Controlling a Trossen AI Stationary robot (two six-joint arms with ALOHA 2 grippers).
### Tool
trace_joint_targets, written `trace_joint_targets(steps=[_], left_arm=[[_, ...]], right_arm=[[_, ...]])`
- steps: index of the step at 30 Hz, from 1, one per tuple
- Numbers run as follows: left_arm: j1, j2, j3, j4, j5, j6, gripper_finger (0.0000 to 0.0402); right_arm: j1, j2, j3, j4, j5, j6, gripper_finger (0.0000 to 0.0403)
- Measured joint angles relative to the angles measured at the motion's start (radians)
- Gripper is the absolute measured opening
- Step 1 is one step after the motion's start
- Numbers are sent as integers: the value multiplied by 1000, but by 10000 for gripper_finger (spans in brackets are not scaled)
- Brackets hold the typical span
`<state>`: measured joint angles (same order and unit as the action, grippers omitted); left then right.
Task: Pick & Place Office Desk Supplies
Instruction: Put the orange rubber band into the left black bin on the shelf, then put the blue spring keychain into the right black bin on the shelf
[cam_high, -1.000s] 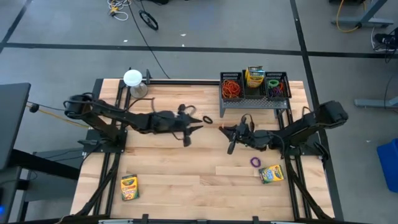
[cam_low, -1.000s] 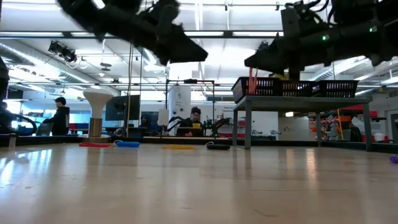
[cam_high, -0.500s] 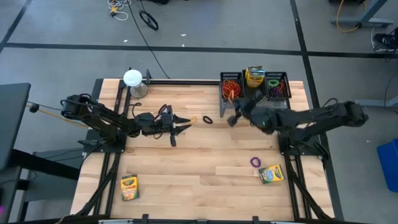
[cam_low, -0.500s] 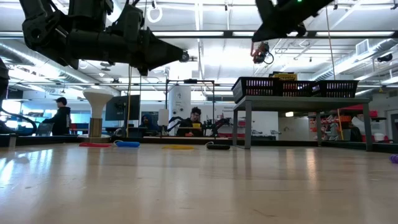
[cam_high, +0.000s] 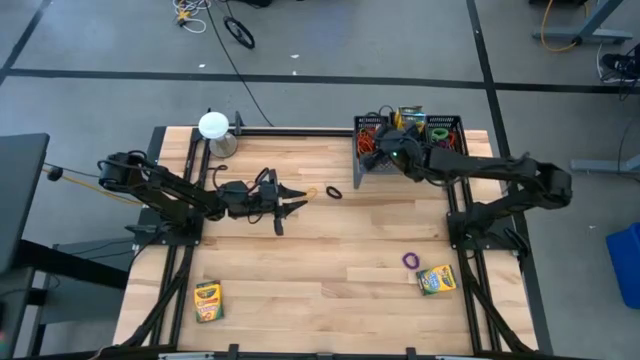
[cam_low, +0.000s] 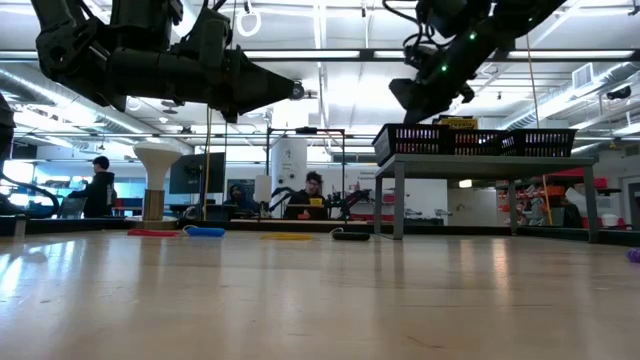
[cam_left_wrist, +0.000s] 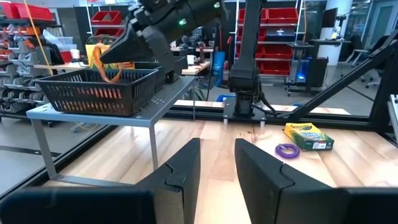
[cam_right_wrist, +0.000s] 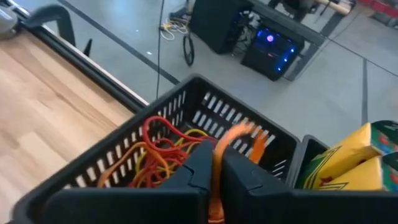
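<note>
Your right gripper (cam_right_wrist: 213, 186) hung above the mesh rack (cam_high: 408, 140), clenched on an orange rubber band (cam_right_wrist: 239, 138) over its red-and-orange compartment. Your left gripper (cam_left_wrist: 216, 163) waited mid-table, fingers slightly parted, holding nothing.

orange rubber band (cam_right_wrist: 244, 135), black mesh rack (cam_right_wrist: 124, 152), yellow-green crayon box (cam_right_wrist: 354, 158)

The name Crayola can be read on the yellow-green crayon box.
</note>
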<state>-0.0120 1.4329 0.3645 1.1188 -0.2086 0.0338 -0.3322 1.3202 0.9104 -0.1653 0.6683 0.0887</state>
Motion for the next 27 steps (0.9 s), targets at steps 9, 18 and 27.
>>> trace_joint_targets(steps=[9, 18, 27], left_arm=[[0, 0, 0, 0, 0, 0, 108], [0, 0, 0, -12, 0, 0, 108], [0, 1, 0, -18, 0, 0, 108]], right_arm=[[-19, 11, 0, 6, 19, 2, 137], [1, -36, 0, 22, 53, -17, 220], [248, -205, 0, -161, 6, -2, 79]])
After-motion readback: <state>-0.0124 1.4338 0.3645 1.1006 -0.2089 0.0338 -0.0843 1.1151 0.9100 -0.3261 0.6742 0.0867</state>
